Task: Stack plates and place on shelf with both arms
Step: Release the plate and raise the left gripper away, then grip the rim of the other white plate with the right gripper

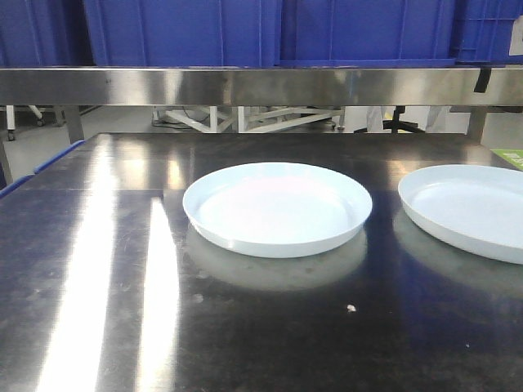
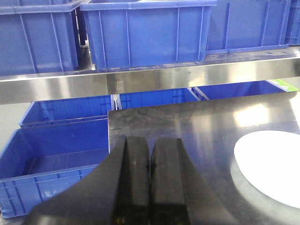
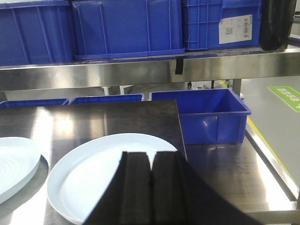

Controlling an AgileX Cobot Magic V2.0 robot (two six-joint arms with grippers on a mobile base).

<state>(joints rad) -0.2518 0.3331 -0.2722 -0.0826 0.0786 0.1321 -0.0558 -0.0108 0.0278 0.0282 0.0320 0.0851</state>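
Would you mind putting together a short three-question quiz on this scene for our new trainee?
1. True or false: the middle plate is stacked on the other plate.
2. What stands on the shelf? A) blue crates B) white plates C) nothing
3. Fill in: the left tool and the right tool are both ___.
Key: 1 false; they lie side by side, apart, on the tabletop. 2 A. 3 shut, holding nothing.
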